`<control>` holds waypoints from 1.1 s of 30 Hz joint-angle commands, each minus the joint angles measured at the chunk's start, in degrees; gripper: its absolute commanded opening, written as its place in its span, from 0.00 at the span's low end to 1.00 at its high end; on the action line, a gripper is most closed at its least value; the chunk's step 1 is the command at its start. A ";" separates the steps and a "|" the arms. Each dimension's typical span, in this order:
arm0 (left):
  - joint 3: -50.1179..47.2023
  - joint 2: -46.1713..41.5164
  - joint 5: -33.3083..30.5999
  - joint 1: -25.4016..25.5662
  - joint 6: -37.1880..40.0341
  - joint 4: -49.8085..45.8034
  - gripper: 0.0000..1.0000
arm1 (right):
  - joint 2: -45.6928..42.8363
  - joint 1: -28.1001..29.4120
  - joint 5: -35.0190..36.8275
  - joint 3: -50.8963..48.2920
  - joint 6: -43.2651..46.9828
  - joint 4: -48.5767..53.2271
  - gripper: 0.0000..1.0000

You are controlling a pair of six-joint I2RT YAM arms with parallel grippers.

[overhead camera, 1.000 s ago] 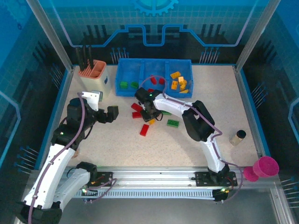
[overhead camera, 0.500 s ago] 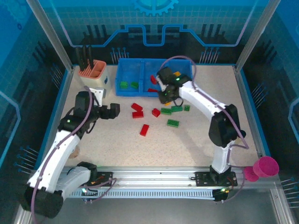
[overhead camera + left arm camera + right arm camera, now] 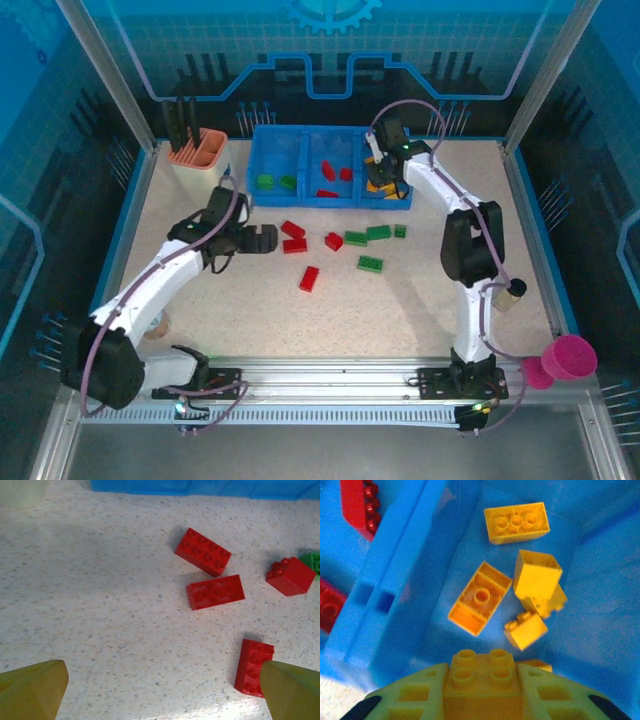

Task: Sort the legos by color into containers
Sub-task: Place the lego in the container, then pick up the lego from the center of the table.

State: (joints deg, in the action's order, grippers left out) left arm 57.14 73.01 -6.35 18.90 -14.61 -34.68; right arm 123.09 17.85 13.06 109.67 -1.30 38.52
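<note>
"Where are the right arm's fingers [image 3: 410, 700]?"

"Over the right compartment [image 3: 600, 610] of the low blue plastic tray [image 3: 275, 150]. They pinch a small orange-yellow studded plastic brick [image 3: 480, 675], and loose yellow bricks [image 3: 516, 522] lie in the compartment beneath it."

"And the left arm's fingers [image 3: 35, 690]?"

"Spread wide above the speckled worktop [image 3: 100, 605], holding nothing. Four red bricks [image 3: 215, 592] lie before them, one just beside a fingertip. Green bricks [image 3: 370, 264] lie on the worktop nearby."
</note>
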 commanded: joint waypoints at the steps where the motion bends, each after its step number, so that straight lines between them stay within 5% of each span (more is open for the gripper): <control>1: 2.75 3.80 -2.99 3.30 -5.29 -0.53 1.00 | 3.85 -1.39 -1.25 5.81 2.55 -1.61 0.29; 12: 5.93 17.01 -4.10 8.56 -10.10 3.65 0.99 | 3.64 -2.20 -5.68 6.44 2.97 -3.69 0.49; 33: 19.33 38.66 -6.38 11.69 -15.42 1.74 0.99 | -13.61 -2.29 -13.46 -9.37 0.09 -9.29 0.79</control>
State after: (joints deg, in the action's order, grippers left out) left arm 75.46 110.32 -11.40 30.00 -27.40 -31.38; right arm 113.34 16.05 0.80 102.98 -1.06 30.74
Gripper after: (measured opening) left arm 0.992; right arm 0.783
